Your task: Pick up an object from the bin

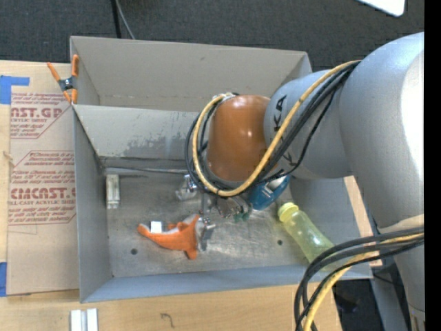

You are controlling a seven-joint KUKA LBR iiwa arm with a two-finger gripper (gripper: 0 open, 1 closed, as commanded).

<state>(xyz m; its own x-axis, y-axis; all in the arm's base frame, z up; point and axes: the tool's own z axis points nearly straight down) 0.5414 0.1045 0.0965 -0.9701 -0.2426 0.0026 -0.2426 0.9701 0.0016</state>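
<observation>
Grey metal sheets make the bin [138, 138], and its floor is scratched and mostly bare. From the right the arm comes down into it, with a rounded orange cover [234, 143] on the wrist and yellow and black cables [198, 140] looped around this cover. Below the cover the gripper [204, 229] is low over the floor, near the middle of the front part of the bin. It stands at the right end of an orange plastic toy [165, 236], a flat, fish-like shape with a small white patch on top, which lies on the floor toward the front wall. The gripper seems to touch this end of the toy, but the wrist shadows the place. Whether the gripper is spread or pressed together, I cannot tell.

To the right of the gripper, a yellow-green plastic bottle [303, 232] lies on its side near the right front corner. Just behind the bottle, a blue round object [264, 197] is partly under the arm. A small clear block [112, 190] lies at the left wall, well apart from the toy. A small silver piece [185, 186] lies behind the gripper, near the back wall.
</observation>
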